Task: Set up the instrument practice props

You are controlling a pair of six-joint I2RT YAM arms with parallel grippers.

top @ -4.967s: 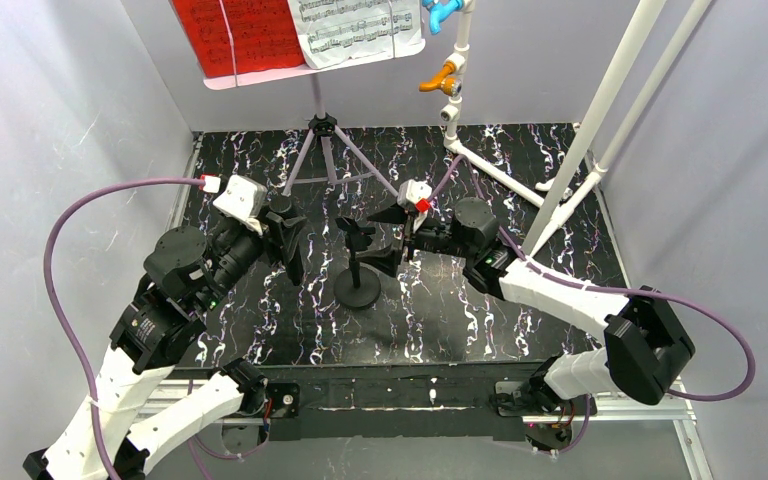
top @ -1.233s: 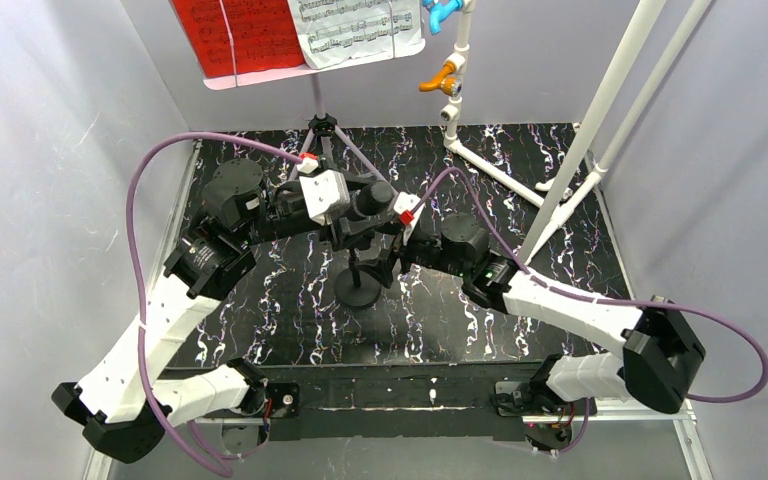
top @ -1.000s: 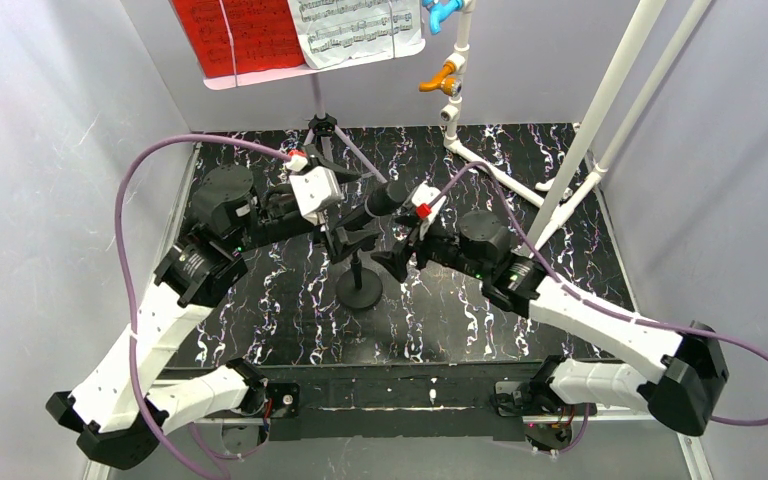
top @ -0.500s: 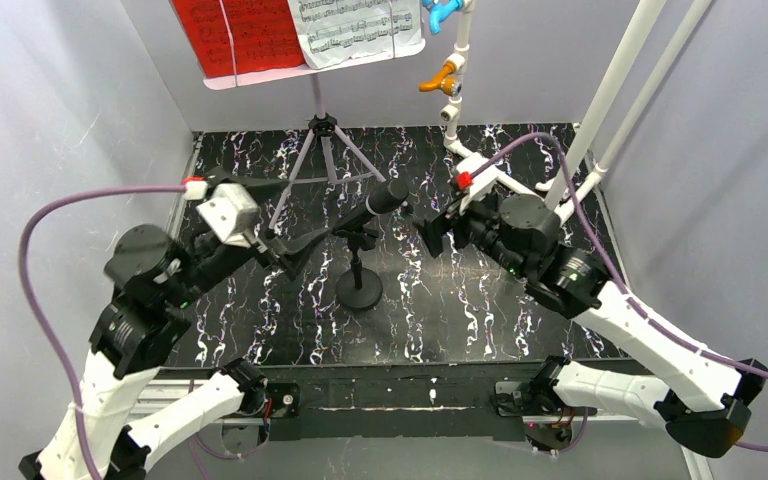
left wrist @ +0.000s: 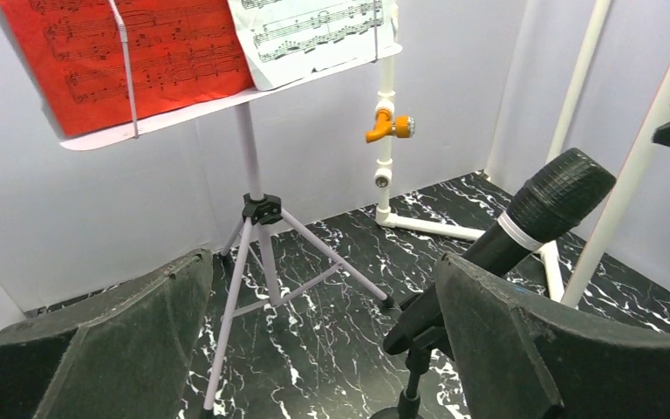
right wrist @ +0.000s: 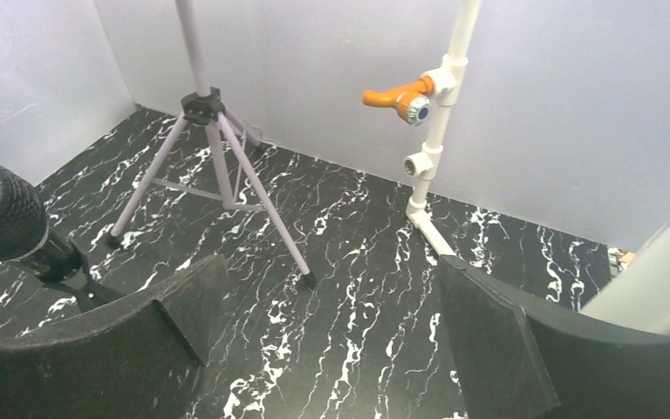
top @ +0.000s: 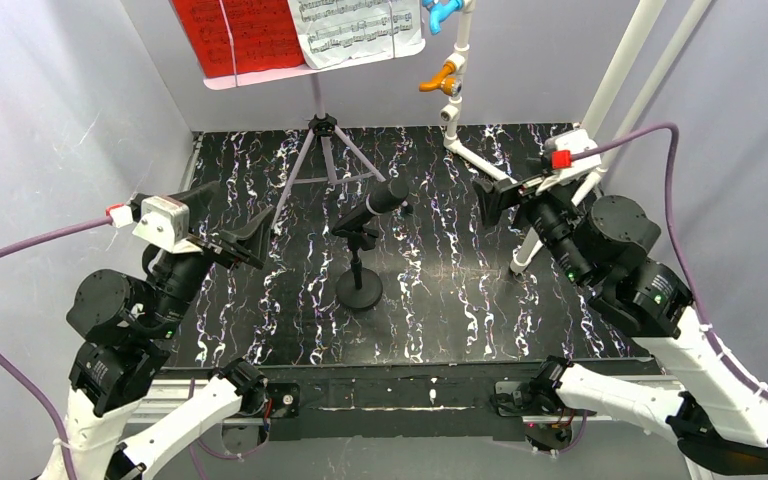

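Note:
The lilac music stand (top: 322,150) stands on its tripod at the back, with a red page (top: 235,35) and a white page (top: 355,28) on its desk. At the mat's centre the black microphone (top: 382,198) lies tilted in the clip of its round-based stand (top: 358,293). My left gripper (top: 250,240) hovers open to the left of it, holding nothing. My right gripper (top: 505,195) is open and empty at the right, near the white pipes. The left wrist view shows the microphone (left wrist: 532,218) beside the right finger (left wrist: 506,349), apart from it, and the stand pole (left wrist: 249,157).
A white pipe frame (top: 600,110) with an orange tap (top: 442,78) and a blue tap (top: 443,12) fills the back right corner. Grey walls close in on three sides of the black marbled mat (top: 440,300). The right wrist view shows a tripod leg (right wrist: 262,205).
Both arms have drawn back from the microphone, the left one to the left and the right one to the right. The microphone stays tilted on its stand.

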